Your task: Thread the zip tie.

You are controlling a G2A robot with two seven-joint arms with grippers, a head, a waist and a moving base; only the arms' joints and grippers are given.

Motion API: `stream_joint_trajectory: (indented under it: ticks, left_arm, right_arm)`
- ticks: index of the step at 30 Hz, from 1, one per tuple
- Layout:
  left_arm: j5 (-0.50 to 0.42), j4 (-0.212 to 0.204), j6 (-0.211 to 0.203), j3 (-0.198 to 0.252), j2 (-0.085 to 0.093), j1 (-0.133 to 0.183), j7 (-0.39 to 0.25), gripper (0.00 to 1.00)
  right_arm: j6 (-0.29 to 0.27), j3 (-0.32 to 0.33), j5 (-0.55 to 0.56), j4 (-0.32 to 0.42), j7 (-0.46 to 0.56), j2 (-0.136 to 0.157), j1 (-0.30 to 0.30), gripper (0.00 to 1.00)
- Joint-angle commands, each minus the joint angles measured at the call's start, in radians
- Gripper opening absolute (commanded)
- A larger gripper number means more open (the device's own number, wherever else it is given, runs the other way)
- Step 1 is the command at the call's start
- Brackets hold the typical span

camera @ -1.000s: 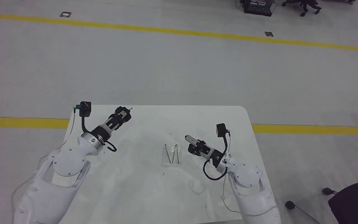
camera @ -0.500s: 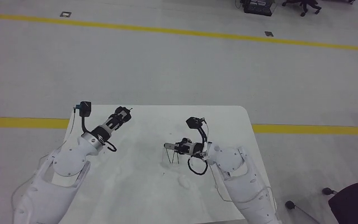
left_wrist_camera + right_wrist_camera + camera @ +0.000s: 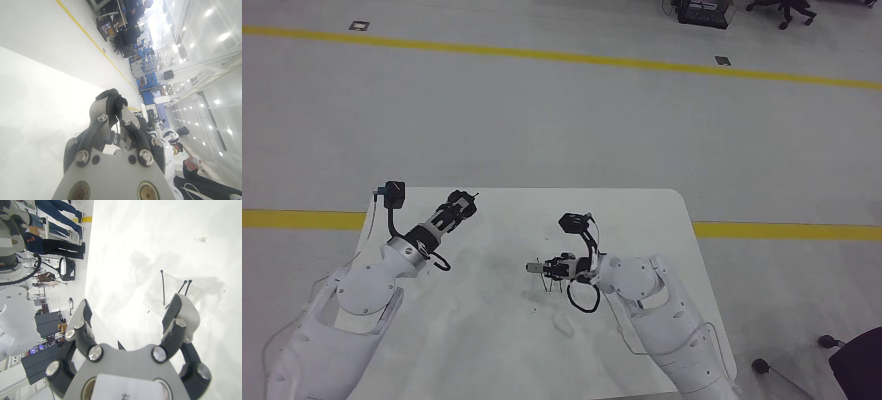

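Observation:
Three black zip ties (image 3: 163,289) (image 3: 553,278) lie in a shallow clear tray (image 3: 157,289) (image 3: 547,291) near the middle of the white table (image 3: 482,310). My right gripper (image 3: 130,309) (image 3: 536,267) hovers open just over the tray. One of its fingers (image 3: 173,308) covers the near ends of two ties, and nothing is between the fingers. My left gripper (image 3: 113,100) (image 3: 464,205) stays shut above the table's far left corner, well away from the tray. A thin black strand (image 3: 117,125) runs between its fingers, and I cannot tell what it is.
A small speck (image 3: 202,239) lies on the table beyond the tray. The table's edge (image 3: 88,262) runs well away from the right gripper. People stand on the floor past that edge.
My right arm swung from the right side of the table leftward and now has its open gripper over the tray. The left arm kept still.

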State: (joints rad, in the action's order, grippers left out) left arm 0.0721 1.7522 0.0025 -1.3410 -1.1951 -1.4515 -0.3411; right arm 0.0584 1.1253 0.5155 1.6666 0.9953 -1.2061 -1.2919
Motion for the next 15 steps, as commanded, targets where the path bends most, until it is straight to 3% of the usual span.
stream_joint_trajectory:
  ticks: [1, 12, 15]
  left_arm:
    - [0.0, 0.0, 0.0, 0.0, 0.0, 0.0, 0.0, 0.0]
    - [0.0, 0.0, 0.0, 0.0, 0.0, 0.0, 0.0, 0.0]
    - [0.0, 0.0, 0.0, 0.0, 0.0, 0.0, 0.0, 0.0]
  right_arm:
    - [0.03, -0.025, 0.033, 0.007, -0.007, -0.002, 0.009, 1.0]
    - [0.248, -0.168, 0.266, 0.012, 0.063, -0.018, 0.09, 1.0]
    - [0.274, -0.184, 0.286, 0.014, 0.084, -0.02, 0.093, 1.0]
